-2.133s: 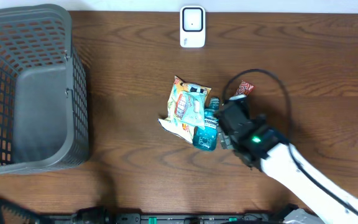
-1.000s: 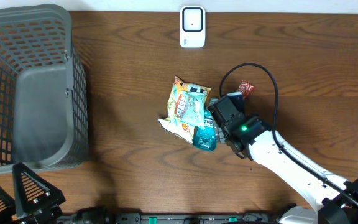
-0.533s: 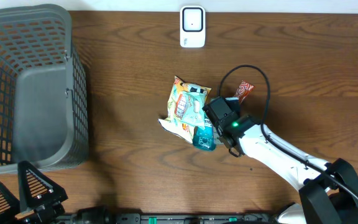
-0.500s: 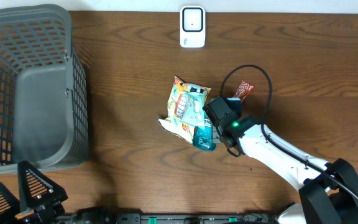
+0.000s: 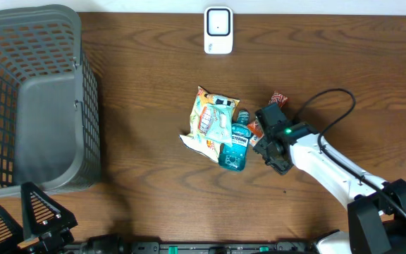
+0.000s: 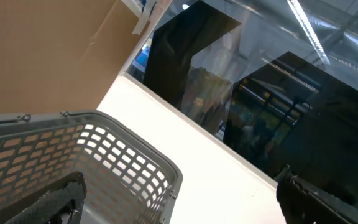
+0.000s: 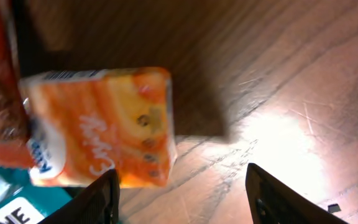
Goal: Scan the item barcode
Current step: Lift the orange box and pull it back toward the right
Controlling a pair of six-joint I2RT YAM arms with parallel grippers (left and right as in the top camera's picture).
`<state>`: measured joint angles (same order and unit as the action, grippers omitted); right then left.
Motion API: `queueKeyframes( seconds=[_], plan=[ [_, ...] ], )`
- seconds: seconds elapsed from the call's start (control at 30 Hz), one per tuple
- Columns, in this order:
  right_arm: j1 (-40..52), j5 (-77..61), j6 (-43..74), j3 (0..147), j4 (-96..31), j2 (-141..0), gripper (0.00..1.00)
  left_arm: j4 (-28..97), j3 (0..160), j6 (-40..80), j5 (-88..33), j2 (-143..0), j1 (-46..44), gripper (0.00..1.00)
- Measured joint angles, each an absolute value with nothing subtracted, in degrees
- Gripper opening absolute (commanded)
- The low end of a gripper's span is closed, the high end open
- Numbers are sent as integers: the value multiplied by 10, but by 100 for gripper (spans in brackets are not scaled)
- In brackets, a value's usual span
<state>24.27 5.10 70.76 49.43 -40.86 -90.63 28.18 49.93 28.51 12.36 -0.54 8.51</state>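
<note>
While mouthwash bottle (image 5: 235,147) and snack bag (image 5: 213,121) crowd one side, orange carton (image 7: 98,124) lies on table (image 5: 154,85) against red packet (image 5: 278,99).
My right pincer (image 7: 182,174) hovers just beside carton, jaws partly apart, clamping nothing; scanner (image 5: 218,29) well apart.

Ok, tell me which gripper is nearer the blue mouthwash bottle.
Right. The right gripper sits just beside the mouthwash bottle; the left gripper is far off by the basket.

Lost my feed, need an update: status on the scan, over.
Left end effector open, by basket. Right end effector open at orange box, nothing held. Bottle and red packet crowd it.
</note>
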Motion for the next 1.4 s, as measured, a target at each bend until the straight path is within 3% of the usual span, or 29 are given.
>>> queueKeyframes(
  seconds=[0.23, 0.33, 0.47, 0.53, 0.7, 0.87, 1.2, 1.4],
  plan=[
    [216, 42, 718, 462, -329, -904, 61, 284, 499, 285, 124, -5, 85, 98],
    [216, 41, 716, 428, -244, -902, 56, 287, 499, 285, 124, -5, 85, 98],
    [216, 36, 714, 401, -184, -893, 26, 297, 499, 285, 124, -5, 85, 98],
    [216, 33, 709, 385, -160, -888, 1, 301, 499, 285, 124, -5, 85, 98],
    [216, 32, 691, 361, -131, -871, 1, 307, 499, 285, 124, -5, 85, 98],
    [216, 23, 593, 345, -100, -857, 1, 317, 499, 285, 124, -5, 85, 98],
    [216, -89, 231, 325, -82, -597, 1, 335, 499, 285, 124, -5, 85, 98],
    [216, -304, -27, 326, -70, -465, 1, 342, 497, 285, 124, -5, 85, 98]
  ],
)
